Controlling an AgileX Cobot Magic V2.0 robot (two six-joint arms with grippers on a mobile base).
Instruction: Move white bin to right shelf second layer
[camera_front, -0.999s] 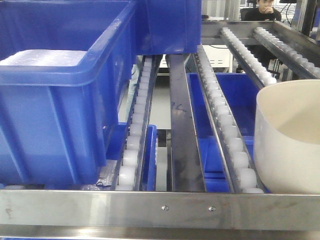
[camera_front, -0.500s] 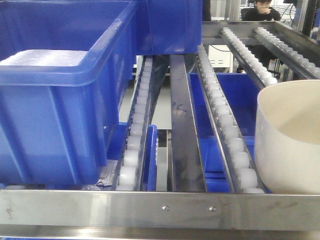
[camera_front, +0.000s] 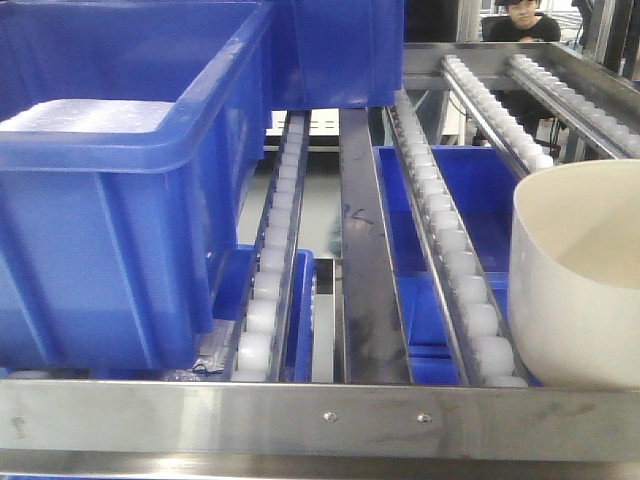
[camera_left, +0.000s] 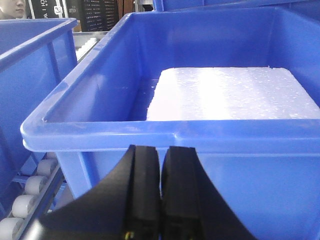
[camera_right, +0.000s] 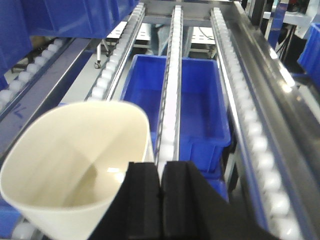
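You see the white bin (camera_front: 575, 280) at the right end of the front bar (camera_front: 320, 420), its base hidden behind that flat steel bar with two screws, its open mouth tilted a little toward the right edge. It stands on the right shelf second layer (camera_front: 445, 250), just beside a long track of small white rollers that runs from the front bar toward the back edge. From the right wrist view the white bin (camera_right: 75, 160) sits low at the near left, empty inside, and the right claw (camera_right: 161, 200) shows its two black pads pressed together with only a thin seam between them — nothing is pinched there, and the claw's left pad overlaps the bin's rim in the picture, though you cannot tell whether it touches. Below the rollers a blue crate (camera_right: 175, 110) lies open on a lower level. On the left side of the rack a large blue crate (camera_front: 120, 180) fills the front left corner, holding a white foam slab (camera_left: 230, 95). The left claw (camera_left: 161, 200) hangs just in front of that crate's near wall, its pads also narrowed to a closed seam, gripping nothing. A seated person (camera_front: 520, 20) is visible beyond the back edge.
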